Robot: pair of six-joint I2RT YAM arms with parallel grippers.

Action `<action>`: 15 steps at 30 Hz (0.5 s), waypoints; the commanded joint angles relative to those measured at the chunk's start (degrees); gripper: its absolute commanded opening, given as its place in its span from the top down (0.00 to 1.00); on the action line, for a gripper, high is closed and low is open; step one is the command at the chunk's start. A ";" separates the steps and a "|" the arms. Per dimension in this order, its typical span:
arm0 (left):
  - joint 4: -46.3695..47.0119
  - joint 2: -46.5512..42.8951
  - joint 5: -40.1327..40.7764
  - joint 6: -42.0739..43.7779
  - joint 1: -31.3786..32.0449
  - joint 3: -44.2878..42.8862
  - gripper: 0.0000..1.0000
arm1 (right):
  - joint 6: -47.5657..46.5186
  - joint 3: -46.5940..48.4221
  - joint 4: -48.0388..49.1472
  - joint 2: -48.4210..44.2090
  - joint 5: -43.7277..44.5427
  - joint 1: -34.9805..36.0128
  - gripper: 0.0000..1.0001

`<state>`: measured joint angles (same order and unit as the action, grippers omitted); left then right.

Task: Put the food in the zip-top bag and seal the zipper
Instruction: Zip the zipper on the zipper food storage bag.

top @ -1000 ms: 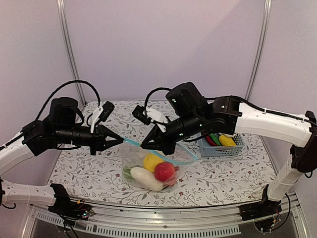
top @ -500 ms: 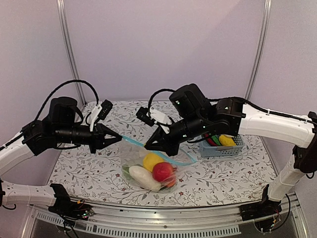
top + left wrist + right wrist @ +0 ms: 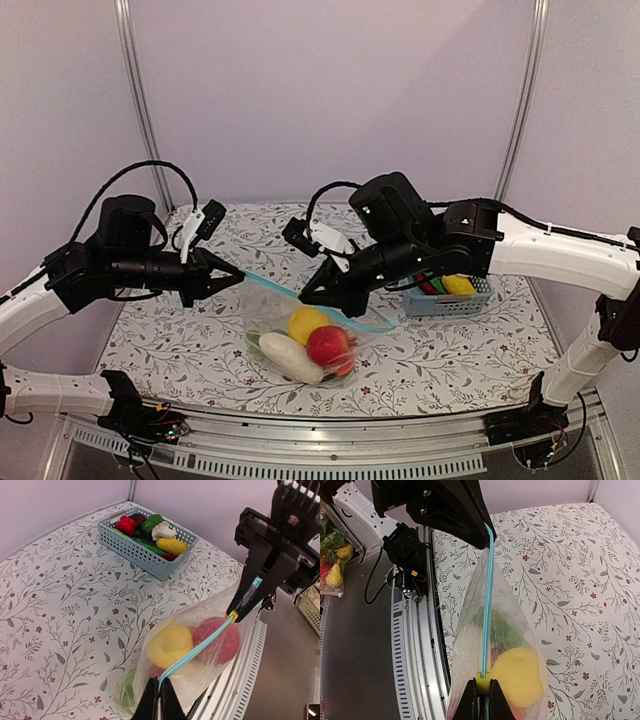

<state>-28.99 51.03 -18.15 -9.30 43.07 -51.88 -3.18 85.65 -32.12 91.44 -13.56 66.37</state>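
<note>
Left fingers (image 3: 149,707) pinched shut on zipper (image 3: 200,647) end; right fingers (image 3: 467,705) clamp zipper partway along; food (image 3: 305,323) inside zip-top bag (image 3: 264,312)

No lettering, label, brand mark or number can be read on the zip-top bag (image 3: 265,318), the basket (image 3: 450,305) or the flowered worktop (image 3: 180,340).

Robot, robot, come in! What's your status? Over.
Left gripper shut on zipper end. Right gripper shut on yellow slider. Food inside zip-top bag. Zipper between grippers unblocked.
</note>
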 commanded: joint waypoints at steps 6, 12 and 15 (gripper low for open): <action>0.96 -1.06 4.46 -0.66 -2.55 0.35 1.00 | 1.31 -2.21 -4.64 -3.26 0.04 0.24 1.00; 1.00 -1.14 4.90 -0.73 -2.71 0.46 1.00 | 2.54 -2.91 -5.40 -3.96 0.93 0.24 1.00; 0.96 -1.15 5.05 -0.80 -2.79 0.46 1.00 | 2.91 -3.34 -5.81 -4.24 1.45 0.31 0.99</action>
<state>-29.02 51.00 -17.28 -9.56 42.72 -51.68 -1.54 83.90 -32.51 89.84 -12.88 66.37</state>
